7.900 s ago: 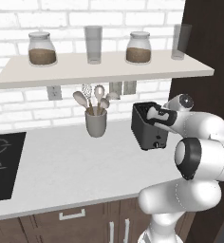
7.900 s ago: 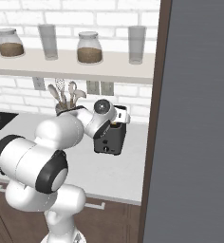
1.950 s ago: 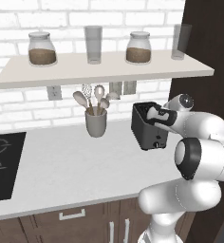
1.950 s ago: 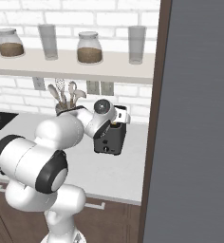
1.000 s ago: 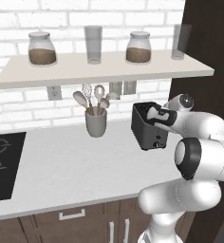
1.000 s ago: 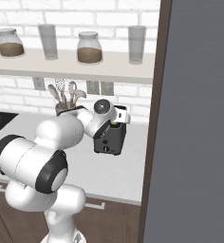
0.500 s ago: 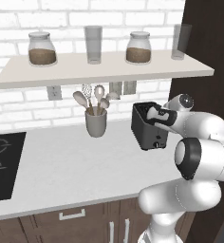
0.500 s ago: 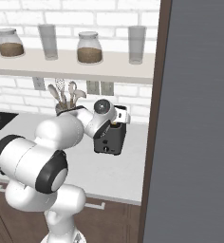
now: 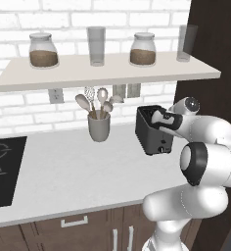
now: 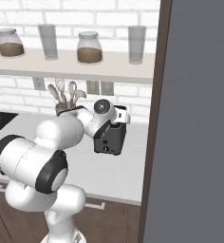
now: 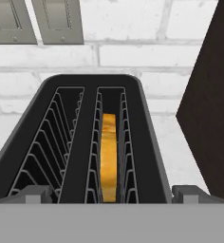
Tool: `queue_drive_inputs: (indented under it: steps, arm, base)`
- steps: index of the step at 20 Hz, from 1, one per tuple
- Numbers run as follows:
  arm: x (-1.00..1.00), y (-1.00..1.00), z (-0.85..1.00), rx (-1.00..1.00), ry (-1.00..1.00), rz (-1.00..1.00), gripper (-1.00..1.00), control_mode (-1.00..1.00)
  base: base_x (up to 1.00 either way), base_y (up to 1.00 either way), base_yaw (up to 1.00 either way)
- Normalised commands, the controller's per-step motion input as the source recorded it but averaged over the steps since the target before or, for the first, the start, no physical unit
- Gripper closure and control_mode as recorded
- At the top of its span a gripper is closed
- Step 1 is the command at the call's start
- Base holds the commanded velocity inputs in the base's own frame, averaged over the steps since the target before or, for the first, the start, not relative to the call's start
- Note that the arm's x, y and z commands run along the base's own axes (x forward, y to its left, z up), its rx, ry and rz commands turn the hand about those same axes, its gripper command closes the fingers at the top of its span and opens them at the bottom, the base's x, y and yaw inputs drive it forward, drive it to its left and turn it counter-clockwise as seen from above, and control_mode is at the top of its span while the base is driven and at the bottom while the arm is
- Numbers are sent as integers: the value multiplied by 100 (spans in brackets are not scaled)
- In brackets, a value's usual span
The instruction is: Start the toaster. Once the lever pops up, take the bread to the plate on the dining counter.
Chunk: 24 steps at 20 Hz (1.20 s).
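The black toaster (image 9: 153, 131) stands on the pale worktop by the brick wall, also seen from the other side as the toaster (image 10: 109, 138). From straight above, the toaster (image 11: 87, 142) shows two slots. The yellowish bread (image 11: 109, 156) sits on edge deep in the right slot; the left slot is empty. My gripper (image 11: 111, 193) hovers just above the toaster's near end, open, fingertips (image 11: 34, 193) spread wider than the slots and holding nothing. The hand shows as the gripper (image 9: 160, 119) and the gripper (image 10: 118, 116). The plate and the dining counter are out of view.
A grey utensil cup (image 9: 99, 126) stands left of the toaster. Above runs a shelf (image 9: 107, 74) with jars and glasses. A tall dark panel (image 10: 194, 118) walls off the right side. A cooktop (image 9: 2, 166) lies far left. Wall switches (image 11: 35, 21) sit behind the toaster.
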Motion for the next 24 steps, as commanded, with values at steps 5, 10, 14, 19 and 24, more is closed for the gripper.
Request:
queue_drive_inputs:
  steps: [5,10,14,19,24]
  arm:
    - [0,0,0,0,0,0,-100,-100]
    - [0,0,0,0,0,0,-100,-100]
    - [0,0,0,0,0,0,-100,-100]
    - [0,0,0,0,0,0,-100,-100]
    - [0,0,0,0,0,0,-100,-100]
  base:
    - [0,0,0]
    - [0,0,0]
    - [0,0,0]
    - [0,0,0]
    - [0,0,0]
